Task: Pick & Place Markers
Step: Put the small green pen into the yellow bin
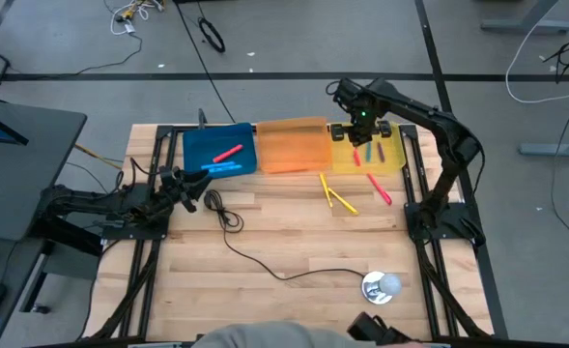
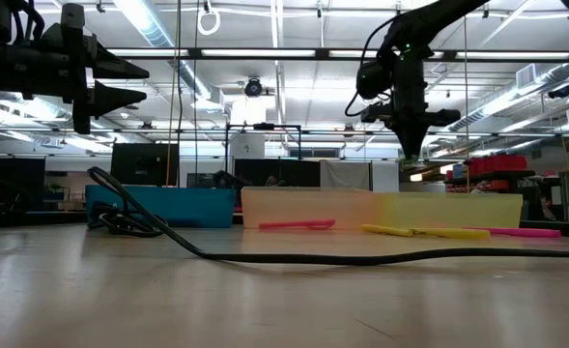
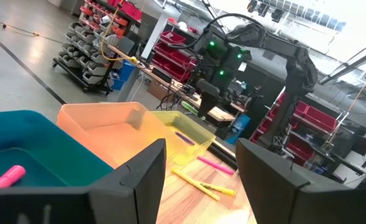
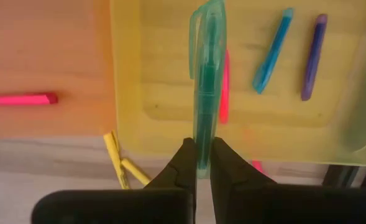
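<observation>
Pale wood tabletop [image 1: 294,242], black cable [image 1: 265,263] snaking across it. Two yellow markers [image 1: 337,197] and a pink marker [image 1: 379,188] lie loose toward the far right edge: light, stiff, slick plastic sticks, best pinched mid-barrel. Beyond, over the yellow tray [image 4: 170,87], the right pincer [image 4: 199,163] clamps a green marker [image 4: 204,81] by its end. Left pincer [image 1: 189,184] waits half-open near the blue tray [image 1: 195,147].
</observation>
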